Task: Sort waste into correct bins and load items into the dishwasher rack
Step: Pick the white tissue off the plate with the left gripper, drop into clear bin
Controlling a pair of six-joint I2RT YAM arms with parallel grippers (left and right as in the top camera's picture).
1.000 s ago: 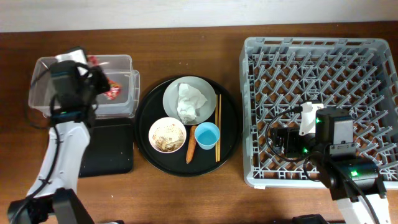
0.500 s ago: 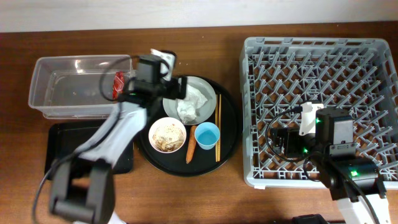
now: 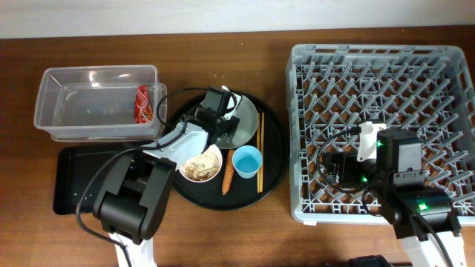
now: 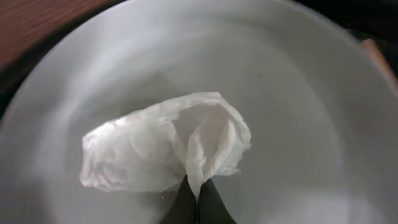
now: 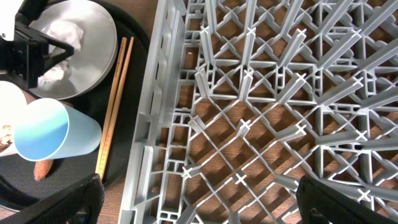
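My left gripper [image 3: 223, 124] is down over the pale grey-green plate [image 3: 246, 119] on the round black tray. In the left wrist view its fingertips [image 4: 198, 202] are shut on a fold of the crumpled white napkin [image 4: 165, 149], which lies on the plate [image 4: 298, 93]. The red wrapper [image 3: 142, 104] lies in the clear tub [image 3: 89, 78]. The white bowl [image 3: 199, 162] holds rice scraps. The carrot piece [image 3: 228, 180], blue cup [image 3: 247, 162] and chopsticks [image 3: 260, 152] lie beside it. My right gripper [image 5: 205, 196] is open and empty above the grey rack [image 3: 378, 67].
The shallow black tray [image 3: 74, 185] sits in front of the clear tub, partly under my left arm. The round black tray [image 3: 276, 152] holds the dishes. The right wrist view shows the cup [image 5: 53, 137], chopsticks [image 5: 115, 106] and the rack's left wall [image 5: 155, 124].
My left gripper let the red wrapper go in the clear tub, swung right to the plate and shut on the napkin. The right arm has not moved.
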